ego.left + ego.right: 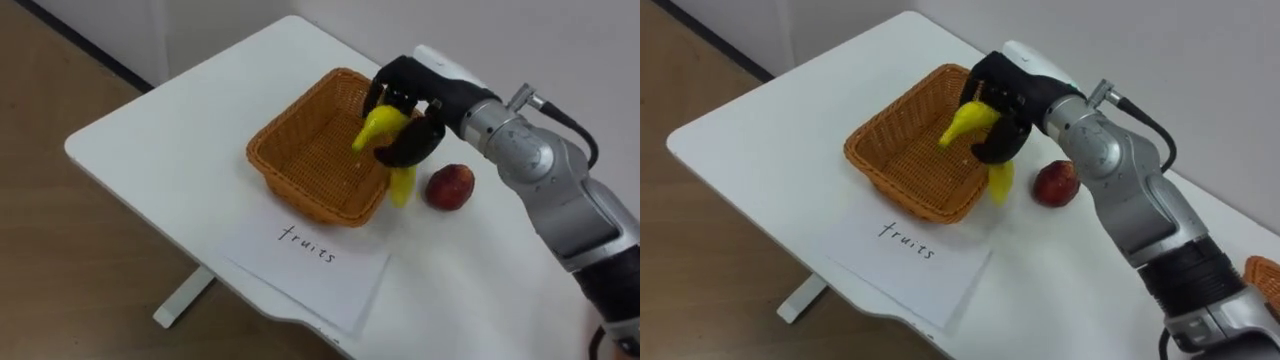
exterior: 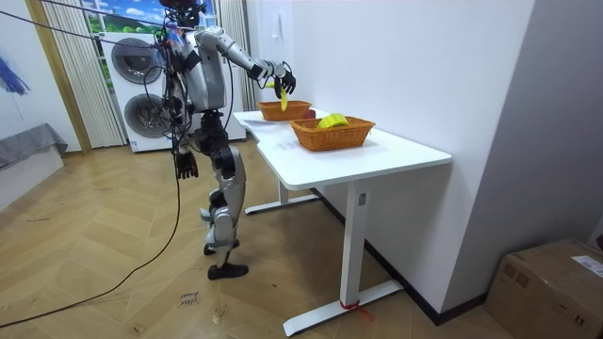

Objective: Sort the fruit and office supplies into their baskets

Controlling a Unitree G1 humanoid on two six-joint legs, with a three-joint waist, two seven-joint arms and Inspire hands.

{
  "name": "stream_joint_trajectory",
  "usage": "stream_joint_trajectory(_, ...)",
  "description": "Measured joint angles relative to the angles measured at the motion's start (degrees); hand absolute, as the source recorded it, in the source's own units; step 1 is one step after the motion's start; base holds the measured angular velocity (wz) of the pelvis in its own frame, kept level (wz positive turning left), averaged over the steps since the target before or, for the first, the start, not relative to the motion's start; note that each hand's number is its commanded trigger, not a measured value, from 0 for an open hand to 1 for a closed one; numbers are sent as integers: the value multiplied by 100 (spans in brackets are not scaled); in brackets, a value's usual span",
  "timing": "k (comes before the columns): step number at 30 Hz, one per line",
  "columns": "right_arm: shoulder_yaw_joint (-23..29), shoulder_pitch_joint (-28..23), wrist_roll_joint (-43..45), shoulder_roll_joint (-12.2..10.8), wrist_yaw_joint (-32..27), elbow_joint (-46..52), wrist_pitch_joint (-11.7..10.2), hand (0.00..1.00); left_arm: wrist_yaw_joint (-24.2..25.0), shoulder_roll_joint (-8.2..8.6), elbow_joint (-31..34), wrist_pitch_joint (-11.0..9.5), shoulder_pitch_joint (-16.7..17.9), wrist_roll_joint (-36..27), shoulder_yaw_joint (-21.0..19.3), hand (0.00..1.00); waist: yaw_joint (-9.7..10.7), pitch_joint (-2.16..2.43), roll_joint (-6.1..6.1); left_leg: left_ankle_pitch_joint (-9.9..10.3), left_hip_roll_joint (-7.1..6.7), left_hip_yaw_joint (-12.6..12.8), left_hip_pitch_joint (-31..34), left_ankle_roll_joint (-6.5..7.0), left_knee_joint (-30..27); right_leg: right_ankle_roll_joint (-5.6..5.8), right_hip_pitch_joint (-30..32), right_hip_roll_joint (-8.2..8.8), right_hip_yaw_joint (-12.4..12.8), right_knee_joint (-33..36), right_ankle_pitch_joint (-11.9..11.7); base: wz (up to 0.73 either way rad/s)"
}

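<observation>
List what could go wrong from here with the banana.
1. The right hand holds the banana above the right rim of the basket, its lower end seemingly outside; released now, it might strike the rim and land on the table.
2. The red fruit lies close beside the basket; a lowering hand might nudge it rolling.

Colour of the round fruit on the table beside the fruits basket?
Red round fruit, clearest in the left eye view.

Right arm's stretched out over the worktop (image 1: 180,150) toward its far edge, right hand (image 1: 418,140) curled round the banana (image 1: 379,126). Left hand (image 2: 186,165) just hangs by my hip.
</observation>
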State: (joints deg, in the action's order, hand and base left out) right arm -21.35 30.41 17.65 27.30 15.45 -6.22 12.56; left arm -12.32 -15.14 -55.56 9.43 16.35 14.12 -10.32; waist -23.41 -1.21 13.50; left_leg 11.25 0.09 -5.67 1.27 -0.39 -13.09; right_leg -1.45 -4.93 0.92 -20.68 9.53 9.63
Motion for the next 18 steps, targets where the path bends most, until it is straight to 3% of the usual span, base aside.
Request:
stream_joint_trajectory(5, -2, 0, 7, -6, -38, 0, -2, 57, 0, -1, -2, 4, 1, 0, -4, 0, -59, -2, -2, 1, 0, -2, 0, 0, -27, 0, -16, 2, 1, 1, 0, 0)
stream_joint_trajectory(18, -247, 2, 81, -65, -105, 24, 1, 57, 7, -2, -9, 28, 42, -15, 176, 0, -52, -9, -12, -17, -2, -4, 2, -27, -53, -1, -30, 1, 13, 5, 1, 0)
